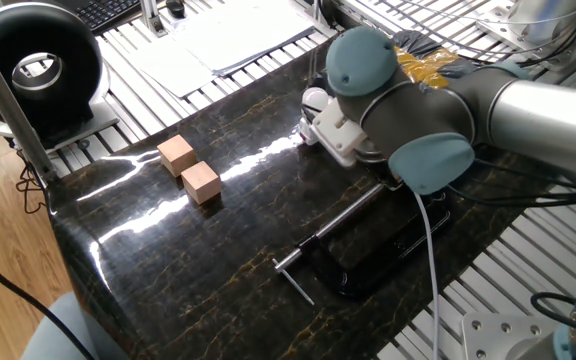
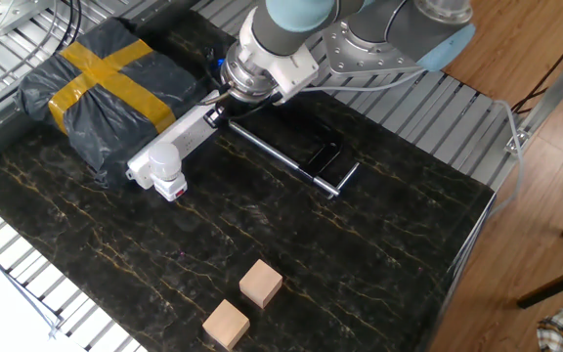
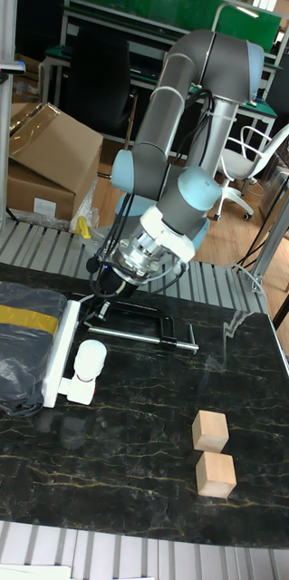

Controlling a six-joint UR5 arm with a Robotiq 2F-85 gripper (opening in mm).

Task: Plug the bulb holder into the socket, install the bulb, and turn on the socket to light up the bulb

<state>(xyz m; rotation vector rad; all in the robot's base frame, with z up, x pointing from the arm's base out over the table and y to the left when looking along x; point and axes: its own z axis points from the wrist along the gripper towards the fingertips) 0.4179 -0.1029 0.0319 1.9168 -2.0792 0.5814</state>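
Note:
The socket (image 2: pixel 190 131) is a long white power strip lying on the dark marble table beside a taped black bag. At its near end the bulb holder (image 2: pixel 172 187) is plugged in, and the white bulb (image 2: pixel 164 159) sits in it, unlit. The tall fixed view shows the socket (image 3: pixel 61 353), the bulb (image 3: pixel 91 356) and the bulb holder (image 3: pixel 79 390) together. My gripper (image 2: pixel 219 108) hangs over the strip's far end, at about (image 3: pixel 101 304) in the tall view. Its fingers are dark and mostly hidden under the wrist. In one fixed view the bulb (image 1: pixel 314 100) and its holder peek out beside the arm.
A black clamp (image 2: pixel 306 156) with a steel bar lies just right of the strip. Two tan wooden cubes (image 2: pixel 260 284) (image 2: pixel 225 324) sit near the table's front edge. The black bag with yellow tape (image 2: pixel 96 78) lies just left of the strip. A black fan (image 1: pixel 38 65) stands off the table.

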